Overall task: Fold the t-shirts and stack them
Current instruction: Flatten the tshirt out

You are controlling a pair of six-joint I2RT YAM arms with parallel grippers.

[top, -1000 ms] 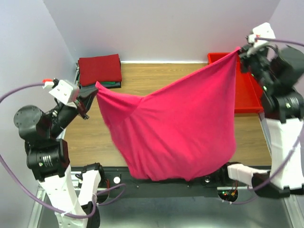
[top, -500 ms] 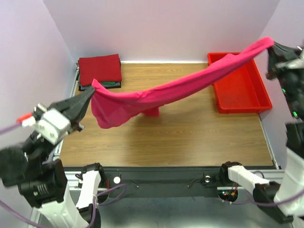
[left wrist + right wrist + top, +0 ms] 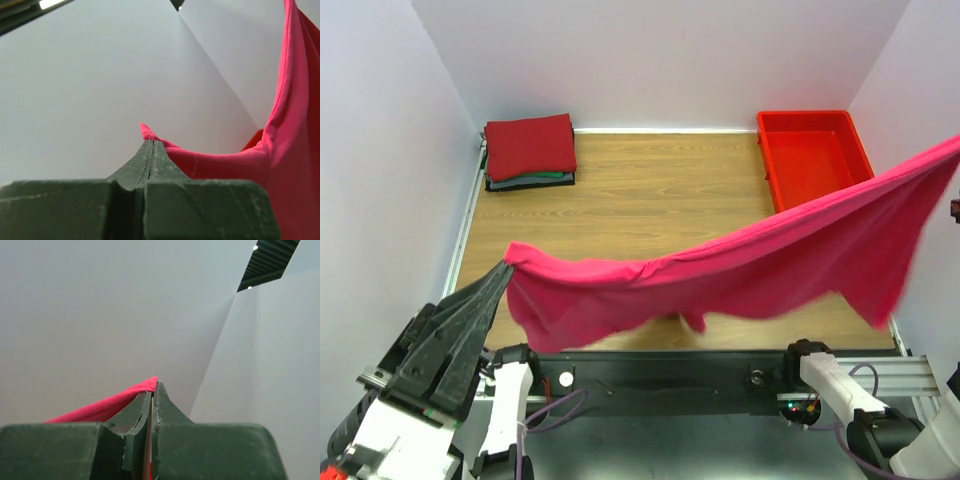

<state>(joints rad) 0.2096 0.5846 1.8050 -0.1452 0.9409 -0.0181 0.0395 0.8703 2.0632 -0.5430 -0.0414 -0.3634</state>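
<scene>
Two corners of the bright pink t-shirt (image 3: pixel 750 270) are held, one by each arm, so that the cloth is stretched in the air as a long sagging band above the near part of the bench (image 3: pixel 650 190). The left pincer (image 3: pixel 506 268) is seen closed on the shirt's left corner, over the bench's near left edge; in the left wrist view its fingers (image 3: pixel 160 162) are pressed together, with a small tip of pink cloth showing past them. The right pincer (image 3: pixel 152 386) is closed on the opposite corner, a strip of pink fabric being nipped between its two halves. That corner is raised high at the right edge of the top view, where the pincer itself is cut off by the frame. The shirt's lower edge hangs lowest toward the left and is blurred at the right. A stack of folded t-shirts (image 3: pixel 529 150) is set in the far left corner of the bench, a dark red one on top, with green and a darker layer seen at its near edge. A red bin (image 3: pixel 812 155) is placed at the far right, well apart from the stack.
</scene>
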